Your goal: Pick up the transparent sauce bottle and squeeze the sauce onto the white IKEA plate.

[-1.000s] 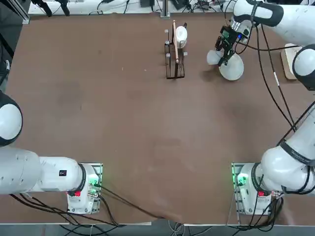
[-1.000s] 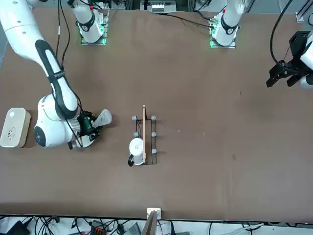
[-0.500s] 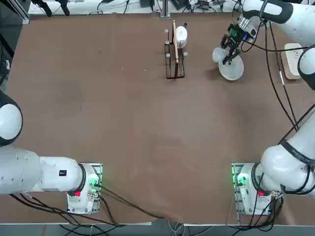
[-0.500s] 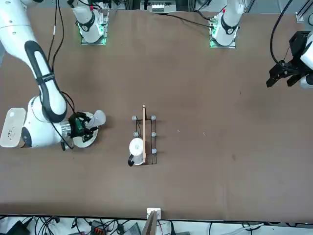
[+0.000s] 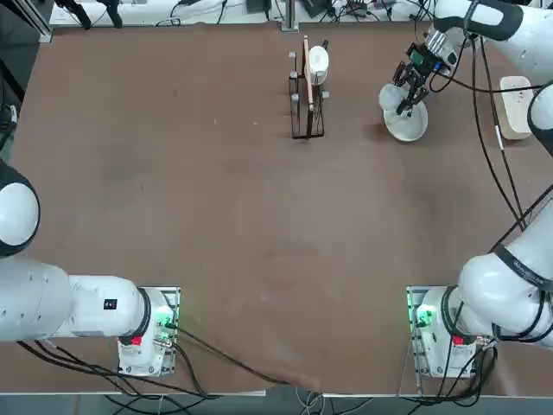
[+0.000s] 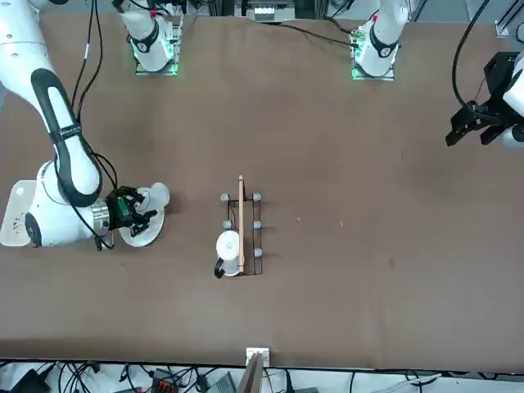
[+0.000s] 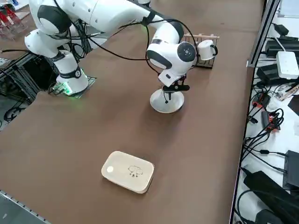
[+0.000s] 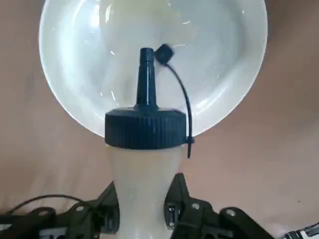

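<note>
My right gripper (image 8: 143,201) is shut on the pale body of the transparent sauce bottle (image 8: 142,184). The bottle's dark blue cap (image 8: 145,128) and nozzle point down at the white IKEA plate (image 8: 75,59), and its small tethered lid hangs open. In the top view the gripper (image 5: 408,89) holds the bottle (image 5: 393,98) over the plate's (image 5: 409,128) far left part, at the back right of the table. The front view shows the gripper (image 6: 131,210), the bottle (image 6: 155,196) and the plate (image 6: 141,233). In the right side view the gripper (image 7: 170,88) hangs just above the plate (image 7: 164,105).
A dark wire rack (image 5: 307,95) holding a small white round piece and a wooden stick stands left of the plate. A white rounded box (image 5: 517,95) lies near the right table edge, also seen in the side view (image 7: 128,171). Cables crowd the table's far edge.
My right arm has carried the tipped bottle to the right, from beside the plate's left edge to over the plate. The grip has not changed.
</note>
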Robot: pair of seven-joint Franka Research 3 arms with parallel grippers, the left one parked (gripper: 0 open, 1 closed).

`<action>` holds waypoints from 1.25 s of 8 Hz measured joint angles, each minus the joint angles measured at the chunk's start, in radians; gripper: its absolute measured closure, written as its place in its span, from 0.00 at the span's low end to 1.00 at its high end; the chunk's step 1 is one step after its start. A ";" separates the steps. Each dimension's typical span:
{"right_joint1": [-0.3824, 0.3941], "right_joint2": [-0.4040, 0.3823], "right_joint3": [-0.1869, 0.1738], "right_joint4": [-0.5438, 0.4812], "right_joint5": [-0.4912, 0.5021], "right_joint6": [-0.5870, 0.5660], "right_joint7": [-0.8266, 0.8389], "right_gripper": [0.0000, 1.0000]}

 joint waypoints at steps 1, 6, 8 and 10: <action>-0.012 0.000 0.000 0.000 0.004 -0.027 -0.018 0.60; -0.054 -0.001 0.004 -0.035 0.010 -0.062 -0.046 0.63; -0.067 -0.008 0.018 -0.059 0.010 -0.063 -0.046 0.63; -0.097 -0.012 0.056 -0.081 0.013 -0.062 -0.046 0.63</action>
